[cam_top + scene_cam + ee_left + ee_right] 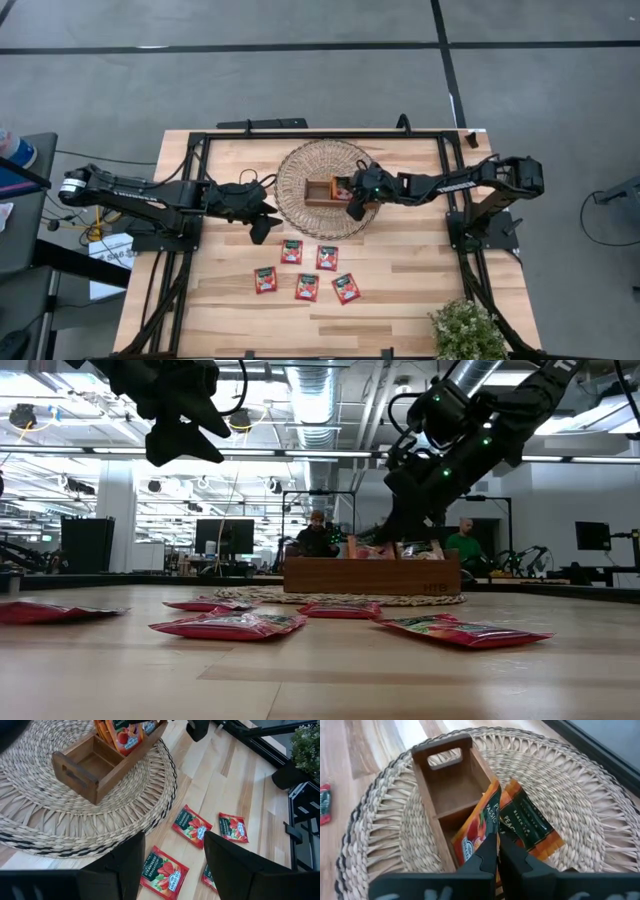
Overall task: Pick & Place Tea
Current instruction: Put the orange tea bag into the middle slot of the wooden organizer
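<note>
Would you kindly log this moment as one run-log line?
right gripper: shut on tea sachet over wooden tray | left gripper: open, above table | five sachets on table

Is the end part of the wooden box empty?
Yes. The wooden box's handle-end part shows bare wood; tea packets stand farther along, by the right gripper.

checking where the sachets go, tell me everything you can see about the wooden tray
The wooden tray is a dark brown, oblong open box with thin walls, inner dividers and a slot handle cut in one end. It sits flat on the round woven mat near the table's far edge. The compartment nearest the handle looks empty; orange tea sachets stand tilted at the other end, where the shut right gripper is.
</note>
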You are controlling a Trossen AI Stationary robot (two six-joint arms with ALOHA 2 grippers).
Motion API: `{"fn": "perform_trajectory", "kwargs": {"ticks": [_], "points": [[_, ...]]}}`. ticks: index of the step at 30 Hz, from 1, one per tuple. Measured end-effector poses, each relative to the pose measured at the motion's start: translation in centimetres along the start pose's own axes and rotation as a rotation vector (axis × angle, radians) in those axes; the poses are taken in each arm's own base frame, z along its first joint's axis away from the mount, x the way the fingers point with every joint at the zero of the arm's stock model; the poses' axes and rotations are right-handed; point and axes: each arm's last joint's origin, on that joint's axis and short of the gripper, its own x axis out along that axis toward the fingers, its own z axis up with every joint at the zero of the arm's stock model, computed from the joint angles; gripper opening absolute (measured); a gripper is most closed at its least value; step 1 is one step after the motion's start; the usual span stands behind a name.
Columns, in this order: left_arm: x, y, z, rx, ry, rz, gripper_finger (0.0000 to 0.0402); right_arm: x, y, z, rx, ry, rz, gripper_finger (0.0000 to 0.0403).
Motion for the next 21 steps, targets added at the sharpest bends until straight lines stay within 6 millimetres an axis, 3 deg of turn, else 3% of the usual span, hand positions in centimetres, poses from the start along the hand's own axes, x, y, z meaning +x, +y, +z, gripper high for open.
{"fn": "perform_trajectory", "kwargs": {"ticks": [9,21], "points": [[0.00,0.00,0.00,0.000,0.000,0.000,0.0195,0.00,0.06,-0.36,-0.007,0.041,0.038,0.0009],[0.00,0.00,0.00,-0.003,0.000,0.000,0.0195,-0.02,0.05,-0.58,-0.012,0.064,0.045,0.0119]]}}
